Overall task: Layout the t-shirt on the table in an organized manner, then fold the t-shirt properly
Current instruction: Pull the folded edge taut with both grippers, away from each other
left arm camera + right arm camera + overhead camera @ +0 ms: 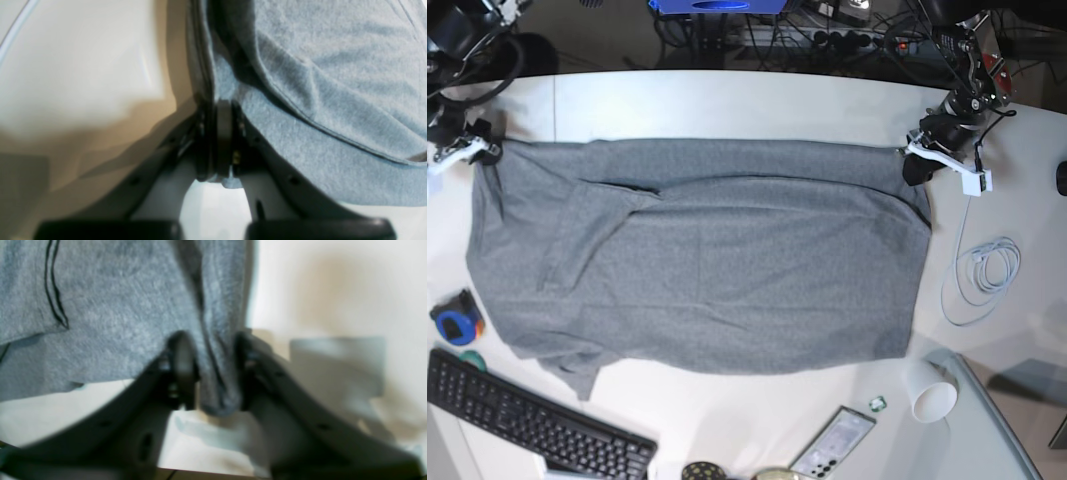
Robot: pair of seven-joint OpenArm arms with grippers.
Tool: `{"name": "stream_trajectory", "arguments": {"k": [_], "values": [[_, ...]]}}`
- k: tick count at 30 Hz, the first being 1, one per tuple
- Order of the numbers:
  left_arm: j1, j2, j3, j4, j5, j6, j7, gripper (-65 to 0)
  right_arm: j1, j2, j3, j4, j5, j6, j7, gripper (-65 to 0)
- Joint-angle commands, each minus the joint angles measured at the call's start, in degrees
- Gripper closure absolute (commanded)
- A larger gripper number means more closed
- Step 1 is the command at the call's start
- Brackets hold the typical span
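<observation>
On table [727,105], t-shirt [707,255] spread wide, lower corner rumpled. Far corners pinched: left gripper [223,140] clenched on edge, right gripper [213,373] closed on bunched cloth. Layout step judged underway; next, tensioning and smoothing needed before folding.

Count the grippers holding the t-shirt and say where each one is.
2. The left gripper pinches the t-shirt at its far corner, on the base view's right; the right gripper pinches the far corner on that view's left. None appears hidden.
</observation>
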Motion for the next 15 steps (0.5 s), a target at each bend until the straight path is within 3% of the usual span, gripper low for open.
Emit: {"name": "stream_trajectory", "arguments": {"k": [1, 4, 6, 9, 15], "values": [[0.02, -0.68, -0.11, 0.82, 0.00, 0.16, -0.20, 0.0, 0.35, 0.62, 0.88, 0.24, -1.52, -0.77, -1.37, -8.3], [0.02, -0.68, -0.11, 0.82, 0.00, 0.16, -0.20, 0.0, 0.53, 0.62, 1.14, 0.24, -1.52, -0.77, -1.45, -6.2], [0.02, -0.68, -0.11, 0.91, 0.00, 0.16, -0.20, 0.0, 0.62, 0.62, 0.88, 0.24, -1.52, -0.77, -1.63, -0.2], [0.90, -0.76, -0.11, 3.20, 0.00, 0.16, 0.41, 0.0, 0.79, 0.79, 0.79, 0.76, -1.52, -0.77, -3.12, -0.8], [1.78, -0.76, 0.68, 14.27, 0.00, 0.16, 9.64, 0.0, 2.73, 1.23, 0.70, 0.94, -1.52, -0.77, -8.84, -0.8]]}}
